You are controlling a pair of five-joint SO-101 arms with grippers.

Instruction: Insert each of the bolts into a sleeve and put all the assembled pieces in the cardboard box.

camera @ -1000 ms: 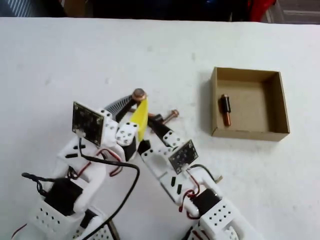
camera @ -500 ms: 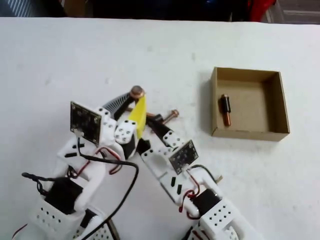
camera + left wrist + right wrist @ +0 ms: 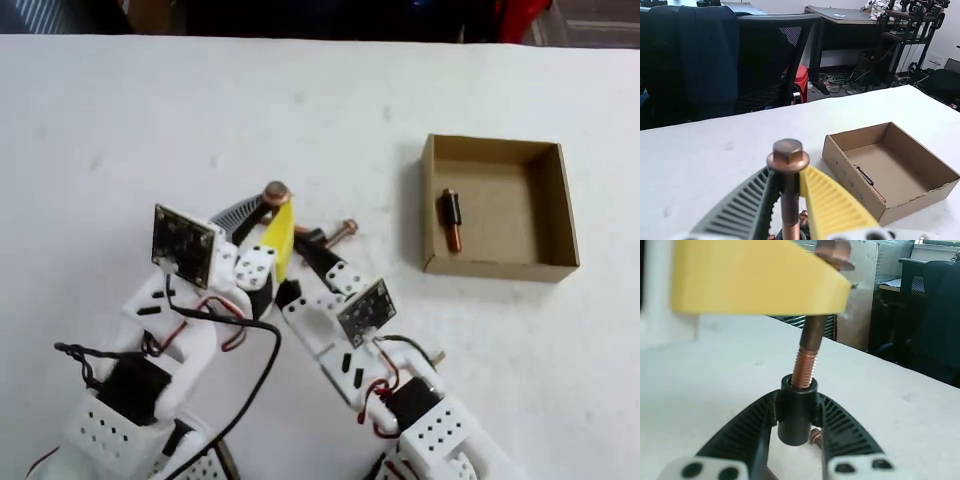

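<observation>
Copper-coloured hex-head bolt (image 3: 788, 152) may bind, or lever the black cylindrical sleeve (image 3: 796, 421) out of its hold, if pressed down, since it looks slightly tilted against the bore. Left gripper (image 3: 788, 172) clamps the bolt just under its head; right gripper (image 3: 797, 402), beneath, pinches the sleeve, threaded tip just inside.

Found a copper hex-head bolt (image 3: 788, 154) upright, threaded tip set in the top of a short black sleeve (image 3: 795, 410), also upright. Noted a second bolt (image 3: 343, 229) lying near them on the white bench (image 3: 150, 120). Saw one assembled piece (image 3: 452, 221) flat inside the open cardboard box (image 3: 497, 267), well apart.
</observation>
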